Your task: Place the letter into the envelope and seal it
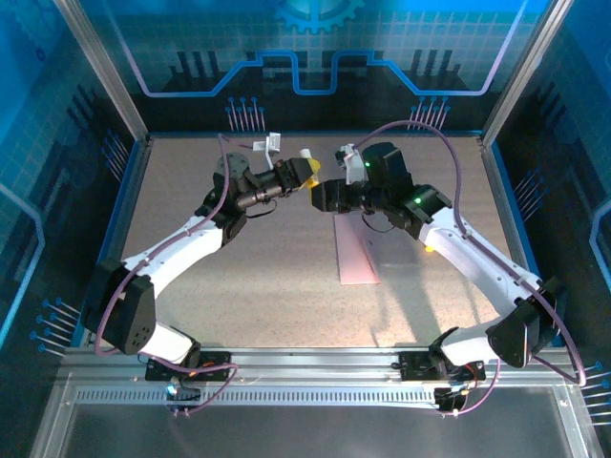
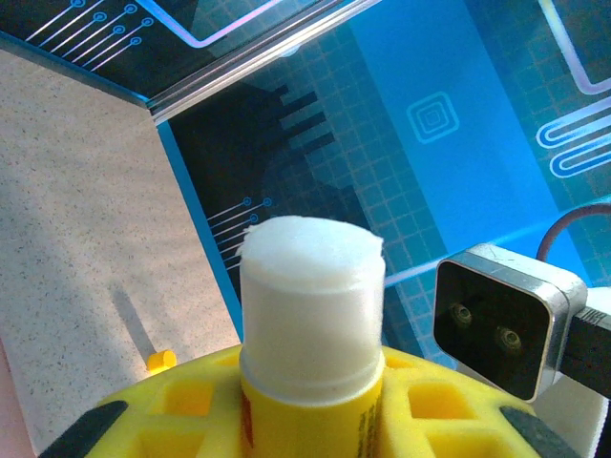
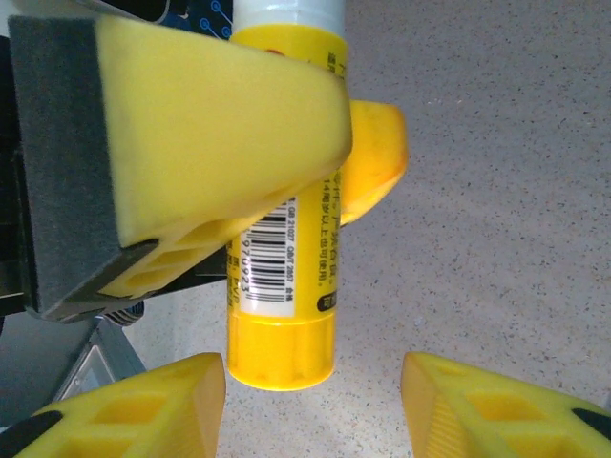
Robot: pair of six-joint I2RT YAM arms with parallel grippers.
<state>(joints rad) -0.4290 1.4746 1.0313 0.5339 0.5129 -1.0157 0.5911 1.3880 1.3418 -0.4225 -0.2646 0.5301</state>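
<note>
Envelope: the pale pink envelope (image 1: 356, 256) lies flat on the speckled table (image 1: 239, 286), just toward 3 o'clock of the table's middle, its long sides running from about 12 to 6 o'clock.
Glue stick: a yellow glue stick (image 2: 310, 286) with its white glue bared is held off the table at the envelope's 11 o'clock.
Left gripper: the left gripper (image 1: 304, 175) reaches in from 9 o'clock, its yellow fingers clamped on the stick's barrel.
Right gripper: the right gripper (image 3: 315, 408) faces it from 3 o'clock, jaws apart on either side of the stick's base. One finger clearly stands off it; the other is very close, and contact cannot be judged.
Small yellow piece: a small yellow piece (image 1: 429, 248), possibly the stick's cap, sits on the table at the envelope's 3 o'clock, beside the right arm.
</note>
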